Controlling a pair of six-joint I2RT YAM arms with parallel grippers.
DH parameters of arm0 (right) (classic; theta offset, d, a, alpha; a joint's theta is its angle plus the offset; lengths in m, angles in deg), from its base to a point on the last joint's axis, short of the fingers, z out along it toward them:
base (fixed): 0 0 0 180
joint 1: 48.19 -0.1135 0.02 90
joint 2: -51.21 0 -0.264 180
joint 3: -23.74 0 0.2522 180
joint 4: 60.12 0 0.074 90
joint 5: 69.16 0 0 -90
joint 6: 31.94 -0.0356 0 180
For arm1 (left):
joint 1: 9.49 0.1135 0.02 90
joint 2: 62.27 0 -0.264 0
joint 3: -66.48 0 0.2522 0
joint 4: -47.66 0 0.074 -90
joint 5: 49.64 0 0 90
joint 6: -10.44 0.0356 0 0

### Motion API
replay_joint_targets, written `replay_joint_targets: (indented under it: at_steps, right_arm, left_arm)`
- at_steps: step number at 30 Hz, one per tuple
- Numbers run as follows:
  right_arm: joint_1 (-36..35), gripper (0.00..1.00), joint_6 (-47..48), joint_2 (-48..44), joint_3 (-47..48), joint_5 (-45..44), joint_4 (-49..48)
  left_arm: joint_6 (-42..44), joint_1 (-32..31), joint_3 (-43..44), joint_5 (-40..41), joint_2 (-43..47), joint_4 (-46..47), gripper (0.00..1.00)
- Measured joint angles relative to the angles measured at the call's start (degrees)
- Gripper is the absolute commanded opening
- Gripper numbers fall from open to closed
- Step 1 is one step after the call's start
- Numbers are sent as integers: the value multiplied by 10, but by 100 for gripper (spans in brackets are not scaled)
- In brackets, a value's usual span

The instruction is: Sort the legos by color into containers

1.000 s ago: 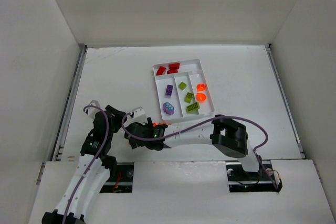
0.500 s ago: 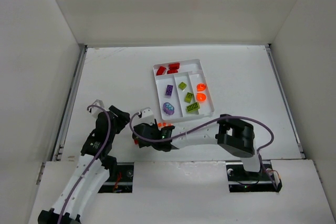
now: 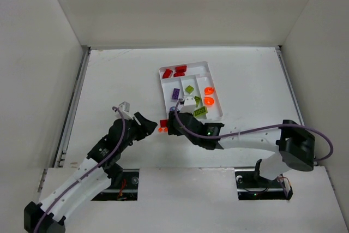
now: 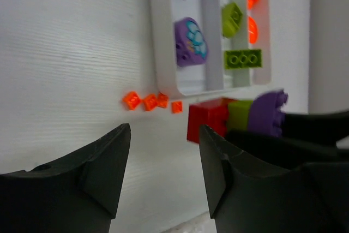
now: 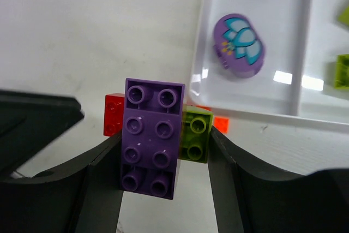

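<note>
**Purple brick gripped, left hand grips red brick next**

Top view: the tray (image 3: 183, 65) lies at 12 o'clock from centre.
Left wrist: left hand (image 4: 163, 156) spread, empty.
Right wrist: right hand (image 5: 163, 156) pinches purple brick (image 5: 152, 135) and lime brick (image 5: 195, 135) together. They likely need separating, then carrying to the tray at 1 o'clock.

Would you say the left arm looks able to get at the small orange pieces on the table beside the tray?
Probably yes: the left gripper has its jaws open and empty, facing the orange pieces across bare table. The right gripper, holding a purple brick, crowds one side.
</note>
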Motion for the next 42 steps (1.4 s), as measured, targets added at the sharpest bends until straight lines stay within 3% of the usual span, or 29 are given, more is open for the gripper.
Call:
replay_joint_targets:
  at_steps: [5,11,22,27,31,42]
  right_arm:
    - [18,42,0,-29,-43,12,-30]
    - [19,42,0,-36,-58,25,-49]
    - [47,42,-9,-85,-108,69,-104]
    - [60,42,-14,-90,-127,98,-121]
    - [74,42,-21,-101,-145,120,-141]
    - [151,42,-26,-216,-193,195,-172]
  left_arm:
    - [-17,-70,-1,-4,-35,79,53]
    - [-29,-98,-1,-2,-96,137,51]
    - [-48,-97,-1,21,-137,195,37]
    - [-56,-110,-1,26,-166,226,20]
    - [-56,-113,-1,29,-166,231,12]
    - [-48,-64,-1,43,-150,232,10]
